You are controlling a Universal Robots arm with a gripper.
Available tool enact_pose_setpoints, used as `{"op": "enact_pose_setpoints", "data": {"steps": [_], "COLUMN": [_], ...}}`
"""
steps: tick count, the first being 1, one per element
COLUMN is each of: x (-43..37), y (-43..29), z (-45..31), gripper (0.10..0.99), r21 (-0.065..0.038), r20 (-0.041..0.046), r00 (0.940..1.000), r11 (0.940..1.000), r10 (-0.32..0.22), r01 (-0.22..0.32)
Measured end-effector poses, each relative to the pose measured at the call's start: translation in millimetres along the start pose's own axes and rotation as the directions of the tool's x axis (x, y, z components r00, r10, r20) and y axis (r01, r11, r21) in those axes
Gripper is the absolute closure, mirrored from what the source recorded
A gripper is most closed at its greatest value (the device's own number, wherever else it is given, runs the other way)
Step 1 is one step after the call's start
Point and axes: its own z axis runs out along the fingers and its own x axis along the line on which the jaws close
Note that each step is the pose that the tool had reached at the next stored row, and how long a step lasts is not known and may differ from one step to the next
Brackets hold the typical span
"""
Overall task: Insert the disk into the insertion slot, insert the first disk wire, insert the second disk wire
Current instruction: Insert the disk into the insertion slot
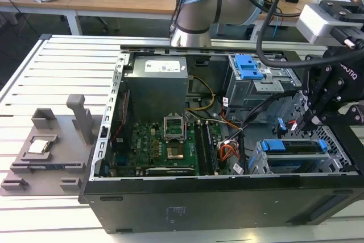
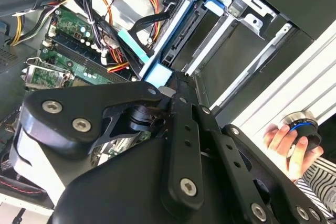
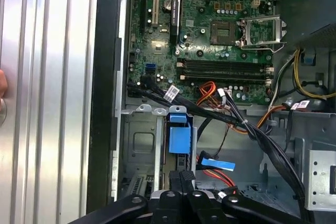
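Exterior view: the disk, in its blue carrier, lies in the insertion slot at the lower right of the open computer case, which stands on the slotted table. I judge the first step done or all but done, since the carrier sits level in the low grey cage.

In the first wrist view the carrier's blue end shows low in the frame, between the cage's walls. Neither cable looks connected. The second disk wire lies loose just beside the disk with its blue plug free. The red strands of the first disk wire run under that plug, and I cannot make out where their dark plug ends. Both wire steps appear left to do.

The arm rises from behind the case at the upper middle and reaches over to the right edge of the frame. Its wrist tilts so the pincer points down into the case, just above the back of the disk and near the loose plugs. In the first wrist view the pincer appears clenched, with nothing visible held between its tips.

At the lower right of the second wrist view, a person's hand rests on a round knob outside the case.
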Motion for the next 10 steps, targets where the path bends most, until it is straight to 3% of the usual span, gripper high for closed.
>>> {"op": "enact_pose_setpoints", "data": {"steps": [10], "x": [0.2], "y": [-5.7], "z": [8.9], "gripper": [0.980], "r21": [-0.001], "r20": [0.0001], "r00": [1.0000], "r11": [1.0000], "r10": [0.000], "r01": [0.000]}}
